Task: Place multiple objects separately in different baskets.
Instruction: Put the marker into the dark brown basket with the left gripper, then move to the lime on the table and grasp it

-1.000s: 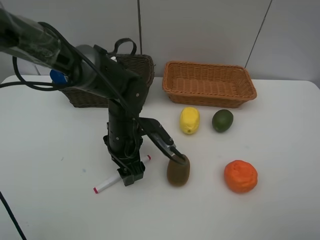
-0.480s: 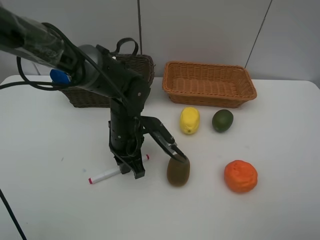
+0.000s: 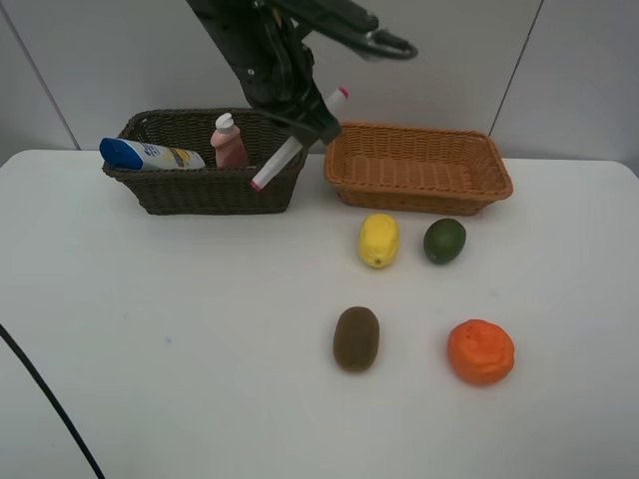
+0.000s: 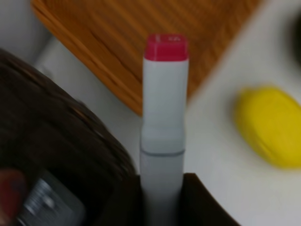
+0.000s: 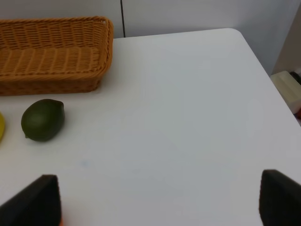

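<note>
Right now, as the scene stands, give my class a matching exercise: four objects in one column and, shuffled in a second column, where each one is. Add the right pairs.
Column A
1. white red-tipped marker
2. pink bottle
3. green lime
4. brown kiwi

Column B
a. on the table, left of the orange fruit
b. held in the air by the left end effector
c. on the table in front of the light basket
d. standing in the dark brown basket

Pairs: 1-b, 2-d, 3-c, 4-a
</note>
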{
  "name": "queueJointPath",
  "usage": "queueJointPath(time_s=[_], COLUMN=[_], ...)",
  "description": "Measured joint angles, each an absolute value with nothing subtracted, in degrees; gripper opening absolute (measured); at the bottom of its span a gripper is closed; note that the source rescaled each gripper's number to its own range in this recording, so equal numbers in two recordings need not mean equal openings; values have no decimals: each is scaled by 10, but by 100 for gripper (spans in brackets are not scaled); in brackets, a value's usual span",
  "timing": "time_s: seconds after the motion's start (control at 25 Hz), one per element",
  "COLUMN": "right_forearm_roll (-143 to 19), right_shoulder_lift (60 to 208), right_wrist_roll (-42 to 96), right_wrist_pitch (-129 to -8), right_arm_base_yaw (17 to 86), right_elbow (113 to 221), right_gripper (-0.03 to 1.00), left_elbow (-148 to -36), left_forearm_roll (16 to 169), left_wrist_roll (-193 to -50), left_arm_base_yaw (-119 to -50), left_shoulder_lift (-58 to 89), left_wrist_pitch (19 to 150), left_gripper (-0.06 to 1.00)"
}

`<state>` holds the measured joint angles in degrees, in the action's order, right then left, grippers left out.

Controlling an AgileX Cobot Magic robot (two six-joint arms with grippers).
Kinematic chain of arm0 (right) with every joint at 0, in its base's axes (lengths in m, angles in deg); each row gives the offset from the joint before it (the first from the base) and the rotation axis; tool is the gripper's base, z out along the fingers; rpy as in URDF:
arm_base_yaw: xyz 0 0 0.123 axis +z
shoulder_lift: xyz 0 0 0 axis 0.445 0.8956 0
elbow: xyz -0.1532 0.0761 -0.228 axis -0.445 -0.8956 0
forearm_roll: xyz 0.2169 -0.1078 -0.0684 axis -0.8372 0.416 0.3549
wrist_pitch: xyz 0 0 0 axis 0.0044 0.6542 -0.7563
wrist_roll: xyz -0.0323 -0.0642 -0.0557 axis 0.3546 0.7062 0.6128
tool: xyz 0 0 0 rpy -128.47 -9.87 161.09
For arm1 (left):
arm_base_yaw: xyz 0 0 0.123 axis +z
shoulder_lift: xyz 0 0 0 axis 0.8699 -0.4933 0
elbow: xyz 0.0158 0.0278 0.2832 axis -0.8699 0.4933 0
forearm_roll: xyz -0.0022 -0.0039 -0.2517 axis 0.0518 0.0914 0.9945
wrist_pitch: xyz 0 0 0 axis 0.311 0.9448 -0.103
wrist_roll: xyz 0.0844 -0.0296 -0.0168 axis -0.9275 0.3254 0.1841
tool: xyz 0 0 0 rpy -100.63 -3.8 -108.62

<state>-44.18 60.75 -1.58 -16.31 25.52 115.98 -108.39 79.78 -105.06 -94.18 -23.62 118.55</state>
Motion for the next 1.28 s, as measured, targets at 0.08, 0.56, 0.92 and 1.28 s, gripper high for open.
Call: queueJointPath(time_s=[0.08,0.56,0.92,1.28], right_forearm_roll=[-442,-442,-442,-442], right_shoulder_lift=[608,608,608,608], right_wrist_roll=[-16,-16,-16,-16], right_wrist_pitch=[-163,-163,-163,-163], right_arm_base_yaw=[255,255,255,255], right_elbow=[1160,1160,1160,1160], right_gripper=[100,100,100,100], left_elbow=[-1113,-1124,-1124,-1094], left_forearm_roll=[800,797,796,796], left_wrist_roll=[-1029,-918,-917,-860], left_arm_base_yaw=[-914,-844,-840,-756], left_shoulder_lift=[-250,-380,-349,-189], left_wrist_pitch=[1111,867,914,1140], left_gripper=[3,53,100,100])
